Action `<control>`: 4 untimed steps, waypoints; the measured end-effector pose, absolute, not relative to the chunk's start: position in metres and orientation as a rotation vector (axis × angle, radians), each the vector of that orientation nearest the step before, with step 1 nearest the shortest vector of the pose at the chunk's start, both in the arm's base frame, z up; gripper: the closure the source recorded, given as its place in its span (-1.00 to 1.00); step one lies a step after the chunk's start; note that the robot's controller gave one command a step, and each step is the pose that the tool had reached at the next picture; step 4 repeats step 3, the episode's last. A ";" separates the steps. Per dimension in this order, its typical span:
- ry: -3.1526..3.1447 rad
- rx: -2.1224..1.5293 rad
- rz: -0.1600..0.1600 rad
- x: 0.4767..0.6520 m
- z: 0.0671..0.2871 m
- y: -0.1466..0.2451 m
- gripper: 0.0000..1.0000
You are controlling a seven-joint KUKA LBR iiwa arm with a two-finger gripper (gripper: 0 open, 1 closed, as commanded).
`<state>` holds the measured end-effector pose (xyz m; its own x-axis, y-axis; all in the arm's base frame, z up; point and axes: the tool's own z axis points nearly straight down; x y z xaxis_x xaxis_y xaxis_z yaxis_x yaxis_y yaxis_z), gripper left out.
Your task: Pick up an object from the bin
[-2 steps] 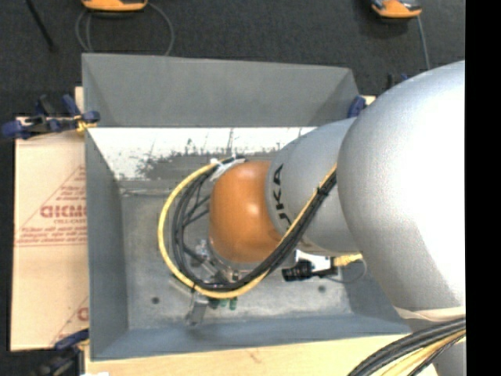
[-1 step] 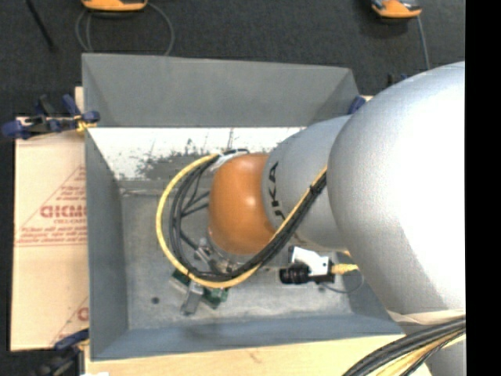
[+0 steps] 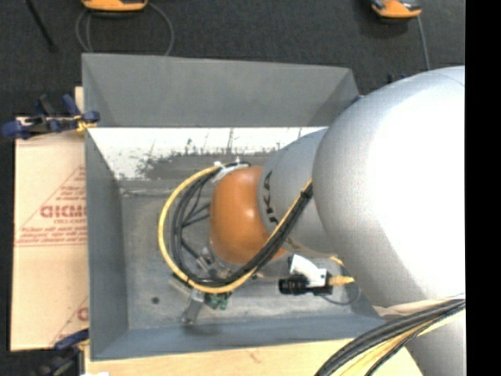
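My gripper [image 3: 192, 312] hangs low over the bin floor near the front left, just short of the front wall, below the orange wrist cover. A small dark green thing [image 3: 218, 301] shows right beside it on its right; I cannot tell whether it lies on the floor or is held. To the right, near the front right corner, lies a small thing with a white block, a black barrel and an orange tip [image 3: 311, 279], partly under the arm.
The big arm covers the right half of the bin, with a yellow cable looping round the wrist. The left part of the floor is bare grey metal with a small dark speck [image 3: 155, 301].
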<state>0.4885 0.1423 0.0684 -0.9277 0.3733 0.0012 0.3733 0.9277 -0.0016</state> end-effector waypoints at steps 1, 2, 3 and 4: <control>-3.083 -0.596 0.000 0.489 0.068 0.142 -1.00; -3.082 -0.598 -0.002 0.489 0.068 0.143 1.00; -3.091 -0.595 -0.007 0.491 0.140 0.143 1.00; -3.091 -0.595 -0.007 0.491 0.140 0.143 1.00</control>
